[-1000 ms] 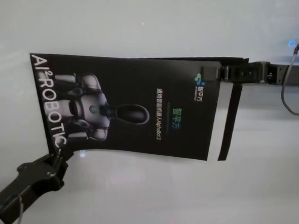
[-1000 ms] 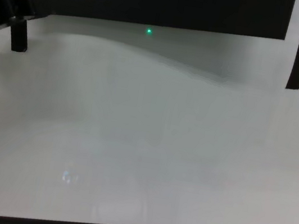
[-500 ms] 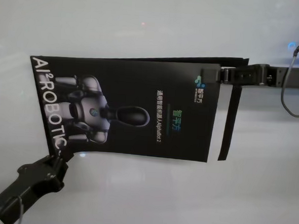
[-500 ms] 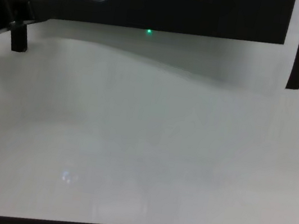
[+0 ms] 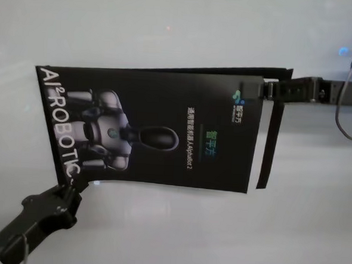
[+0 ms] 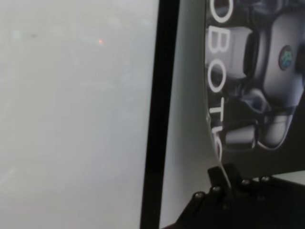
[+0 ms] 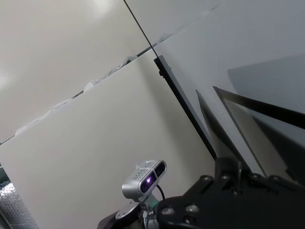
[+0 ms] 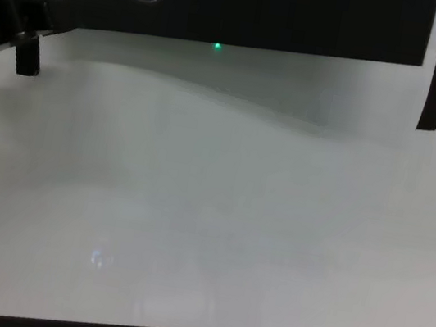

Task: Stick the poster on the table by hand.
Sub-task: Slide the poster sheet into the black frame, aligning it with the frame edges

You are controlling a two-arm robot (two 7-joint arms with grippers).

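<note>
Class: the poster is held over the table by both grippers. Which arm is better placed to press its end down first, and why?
Probably the left. The left gripper pinches the near corner of the poster low over the table; the right gripper holds the far corner.

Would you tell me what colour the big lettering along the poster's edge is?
White, on the black poster; the head view shows it best.

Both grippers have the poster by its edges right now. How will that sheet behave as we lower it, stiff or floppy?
Probably floppy: the poster bows between the left gripper and the right gripper, casting a wavy shadow on the table. Likely light, since two small edge pinches carry it. Its glossy face may slip in the fingers.
</note>
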